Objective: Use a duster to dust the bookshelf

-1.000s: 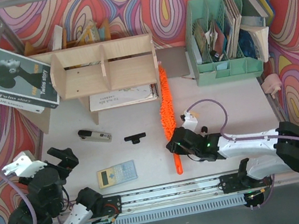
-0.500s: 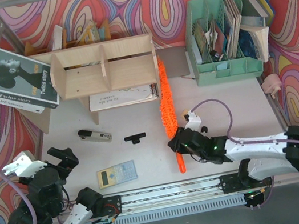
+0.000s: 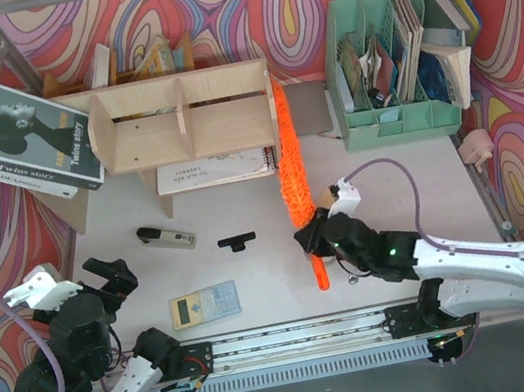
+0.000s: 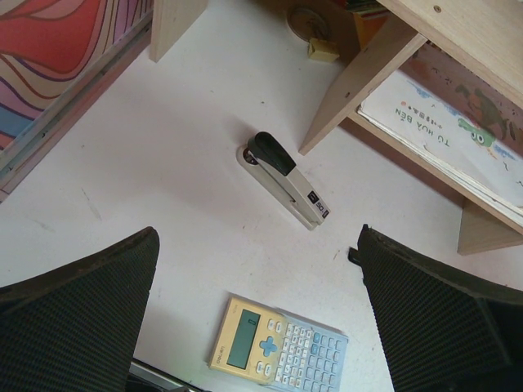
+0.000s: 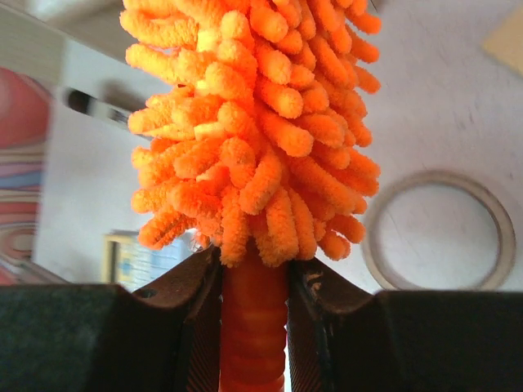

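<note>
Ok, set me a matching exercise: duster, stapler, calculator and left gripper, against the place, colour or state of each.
1 duster
2 stapler
3 calculator
4 left gripper

a open, holding nothing
b handle clamped in the right gripper
c yellow and pale blue, keys up
d lying just in front of the bookshelf

Pairs: 1-b, 2-d, 3-c, 4-a

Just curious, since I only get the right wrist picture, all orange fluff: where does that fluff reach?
Observer: The long orange fluffy microfibre duster runs up beside the right end panel of the low plywood bookshelf.
Visitor: And the other claw?
Observer: The left claw hangs open at the near left, holding nothing.
Visitor: Anything near it?
Observer: A grey-and-black stapler and a pale yellow calculator on the white table.
</note>
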`<state>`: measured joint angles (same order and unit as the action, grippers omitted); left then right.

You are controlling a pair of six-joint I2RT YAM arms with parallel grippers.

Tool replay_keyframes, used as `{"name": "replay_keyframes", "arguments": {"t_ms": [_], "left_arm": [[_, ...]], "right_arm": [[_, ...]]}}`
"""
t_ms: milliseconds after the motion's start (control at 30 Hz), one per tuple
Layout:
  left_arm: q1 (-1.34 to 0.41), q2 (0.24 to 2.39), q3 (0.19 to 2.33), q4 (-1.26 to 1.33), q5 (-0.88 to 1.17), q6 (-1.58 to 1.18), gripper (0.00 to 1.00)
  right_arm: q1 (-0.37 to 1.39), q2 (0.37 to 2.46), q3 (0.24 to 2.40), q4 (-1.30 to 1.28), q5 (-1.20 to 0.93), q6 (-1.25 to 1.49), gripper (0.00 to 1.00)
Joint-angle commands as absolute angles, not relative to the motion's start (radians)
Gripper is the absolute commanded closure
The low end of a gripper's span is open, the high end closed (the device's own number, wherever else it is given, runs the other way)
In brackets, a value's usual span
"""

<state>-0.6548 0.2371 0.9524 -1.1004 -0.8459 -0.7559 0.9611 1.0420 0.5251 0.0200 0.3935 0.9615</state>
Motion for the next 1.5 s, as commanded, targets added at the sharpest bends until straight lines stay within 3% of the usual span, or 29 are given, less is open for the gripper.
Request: {"name": "replay_keyframes", "arguments": {"t_ms": [0,567,1000,1133,1467], "left_arm": [[-0.661,0.247,0.941,-1.095,-0.863,-0.756,0.02],[-0.661,0.258,0.942,-1.097,-0.864,-0.755,0.02],[-0.660,0.233,0.942,-1.099,-0.866,-0.760,0.02],[-0.661,0.224,0.939,-1.097,-0.865,-0.762,0.02],[-0.660,0.218,0.938,-1.098,-0.871,-0.764,0.02]], "right_arm": [[0.975,0.922,0.620,0.068,0.436,0.821,1.00],[0.975,1.066,0.491,0.073,0.340,0.966,1.00],[0.985,0.807,0.607,-0.121,0.379,0.950,1.00],[0.999,0.777,0.639,-0.085,0.315,0.887,1.00],[1.025,0.674,0.860,-0.223,0.433,0.629,1.00]]}}
